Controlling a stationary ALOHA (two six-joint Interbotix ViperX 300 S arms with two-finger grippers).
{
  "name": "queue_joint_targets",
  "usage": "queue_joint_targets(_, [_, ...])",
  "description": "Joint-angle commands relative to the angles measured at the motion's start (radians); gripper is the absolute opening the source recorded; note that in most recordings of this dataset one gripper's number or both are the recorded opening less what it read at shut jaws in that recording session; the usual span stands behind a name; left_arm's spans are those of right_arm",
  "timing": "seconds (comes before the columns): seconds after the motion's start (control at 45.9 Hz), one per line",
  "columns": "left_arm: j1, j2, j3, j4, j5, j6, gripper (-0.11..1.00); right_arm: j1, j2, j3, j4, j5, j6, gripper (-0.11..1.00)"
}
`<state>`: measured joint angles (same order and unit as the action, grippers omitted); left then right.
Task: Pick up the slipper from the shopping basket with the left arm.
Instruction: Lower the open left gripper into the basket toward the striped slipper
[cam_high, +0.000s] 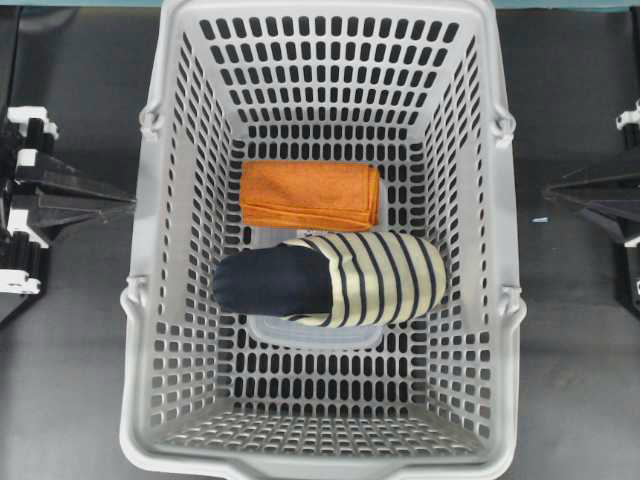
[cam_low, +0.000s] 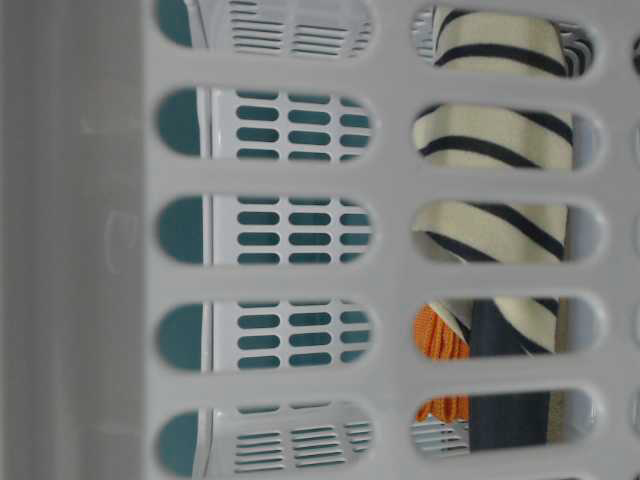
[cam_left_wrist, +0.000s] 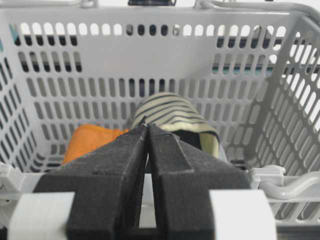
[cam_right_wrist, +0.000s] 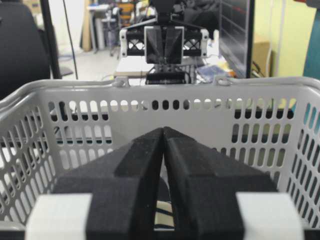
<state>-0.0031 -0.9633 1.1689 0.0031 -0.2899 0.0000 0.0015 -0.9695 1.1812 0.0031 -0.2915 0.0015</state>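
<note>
The slipper (cam_high: 330, 280), with a cream striped toe and a navy insole, lies on a clear plastic container in the grey shopping basket (cam_high: 140, 300), toe pointing to the view's right. My left gripper (cam_high: 130, 205) is shut and empty, outside the basket's left wall. In the left wrist view its tips (cam_left_wrist: 146, 125) point over the rim at the slipper (cam_left_wrist: 175, 112). My right gripper (cam_high: 548, 190) is shut and empty, outside the right wall. In the right wrist view its tips (cam_right_wrist: 163, 129) face the basket wall (cam_right_wrist: 200, 115). The slipper (cam_low: 490, 135) shows through the slots in the table-level view.
A folded orange cloth (cam_high: 310, 195) lies on the clear plastic container just behind the slipper, touching it; it also shows in the left wrist view (cam_left_wrist: 92, 140). The basket's tall slotted walls stand between both grippers and the slipper. Dark table surface (cam_high: 570, 330) lies on both sides.
</note>
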Motion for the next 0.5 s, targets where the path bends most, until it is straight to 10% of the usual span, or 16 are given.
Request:
queue_joint_targets(0.0, [0.009,0.012,-0.086,0.043,0.11,-0.011,0.06,-0.003,0.017,-0.003,0.002,-0.005,0.006,0.0])
queue_joint_targets(0.479, [0.006,0.33,-0.624,0.043,0.75,-0.014,0.0,0.0,0.009,0.005,0.014,0.023,0.041,0.0])
